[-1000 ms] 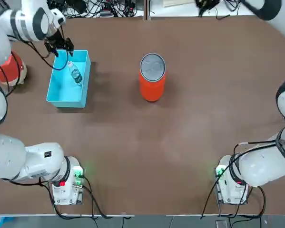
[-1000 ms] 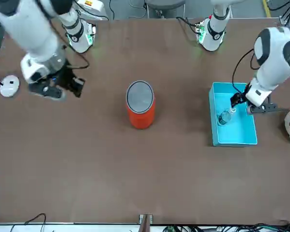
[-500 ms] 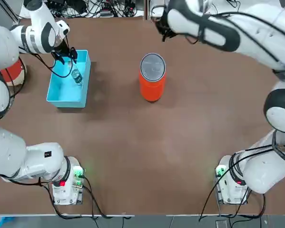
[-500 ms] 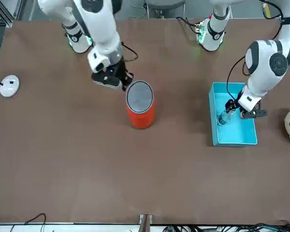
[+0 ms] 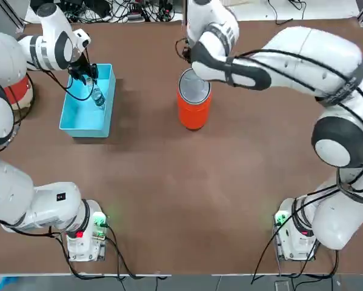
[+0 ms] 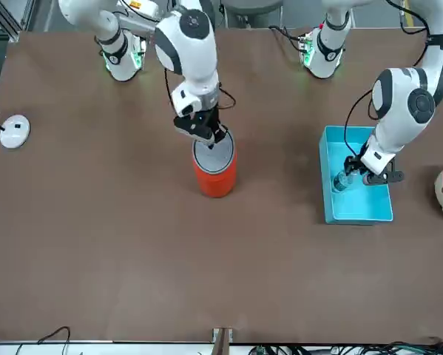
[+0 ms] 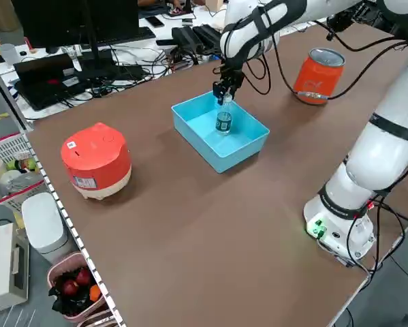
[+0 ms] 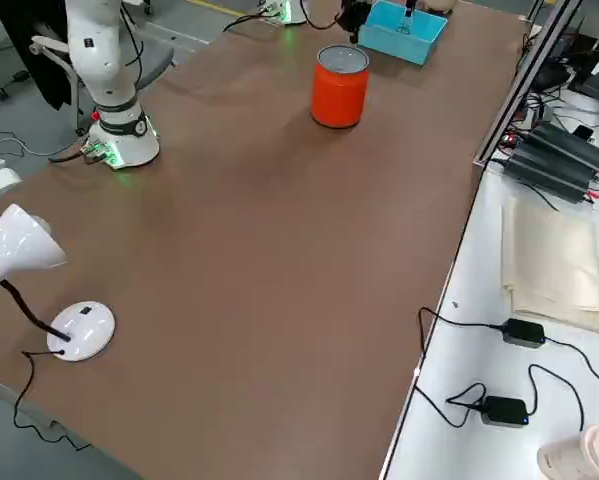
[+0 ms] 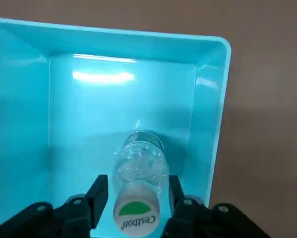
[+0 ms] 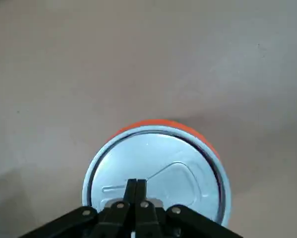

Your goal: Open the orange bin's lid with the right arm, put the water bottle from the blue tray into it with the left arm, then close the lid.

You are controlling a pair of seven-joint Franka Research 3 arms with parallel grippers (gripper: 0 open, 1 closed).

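The orange bin (image 5: pixel 193 114) stands upright at mid-table with its grey lid (image 5: pixel 195 85) lying flat on top. My right gripper (image 6: pixel 210 137) is shut, its joined fingertips (image 10: pixel 136 184) touching the lid (image 10: pixel 158 168) near its rim on the robot's side. The water bottle (image 5: pixel 97 96) stands in the blue tray (image 5: pixel 78 119) at the far left. My left gripper (image 9: pixel 137 192) has come down over the bottle (image 9: pixel 139 166), with one finger on each side of its neck, not yet touching it. The bottle (image 7: pixel 223 121) still rests on the tray floor (image 7: pixel 239 146).
A red-and-white rounded object (image 5: pixel 13 91) sits left of the tray, near the table's left edge. A white lamp base (image 6: pixel 14 132) lies at the table's right side. Cables run along the far edge. Bare brown tabletop separates tray and bin.
The right arm swung in from the table's right side and set its shut gripper on the lid. The left gripper dropped over the bottle and its fingers closed in on it.
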